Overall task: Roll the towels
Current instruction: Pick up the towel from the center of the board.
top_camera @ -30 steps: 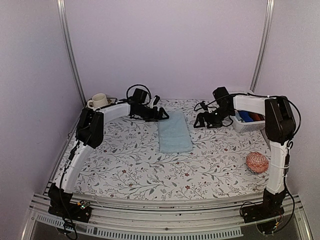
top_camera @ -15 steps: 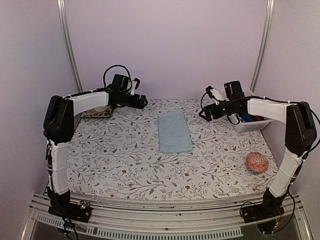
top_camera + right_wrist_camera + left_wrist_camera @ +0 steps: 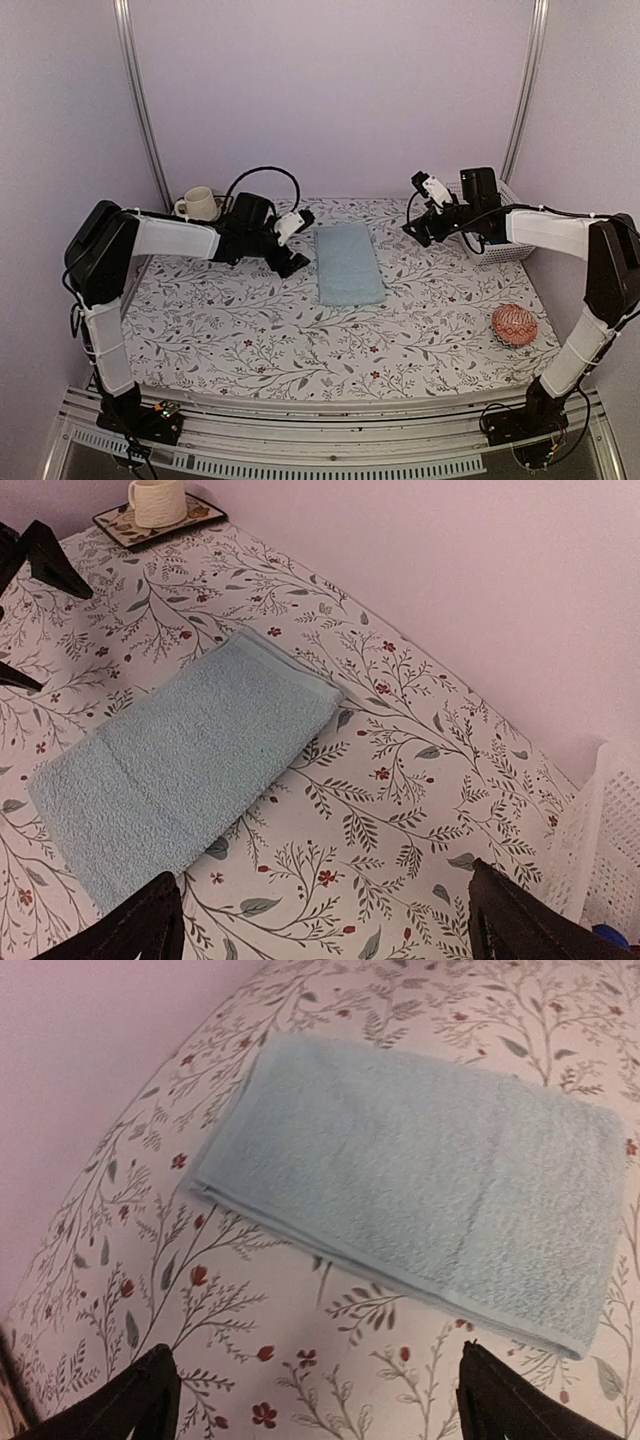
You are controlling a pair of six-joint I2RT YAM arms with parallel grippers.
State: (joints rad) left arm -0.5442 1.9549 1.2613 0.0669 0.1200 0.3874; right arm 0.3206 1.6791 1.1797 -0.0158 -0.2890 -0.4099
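Observation:
A light blue folded towel (image 3: 348, 264) lies flat in the middle of the floral table; it also shows in the left wrist view (image 3: 420, 1180) and the right wrist view (image 3: 180, 760). My left gripper (image 3: 292, 252) is open and empty, low over the table just left of the towel (image 3: 315, 1400). My right gripper (image 3: 415, 225) is open and empty, above the table to the right of the towel's far end (image 3: 325, 930).
A cup (image 3: 198, 203) on a small tray stands at the back left, also in the right wrist view (image 3: 158, 500). A white basket (image 3: 495, 245) sits at the back right. A patterned ball (image 3: 514, 324) lies at the right.
My left gripper has swung from the back left toward the towel's left edge. My right gripper has shifted slightly, staying right of the towel's far end.

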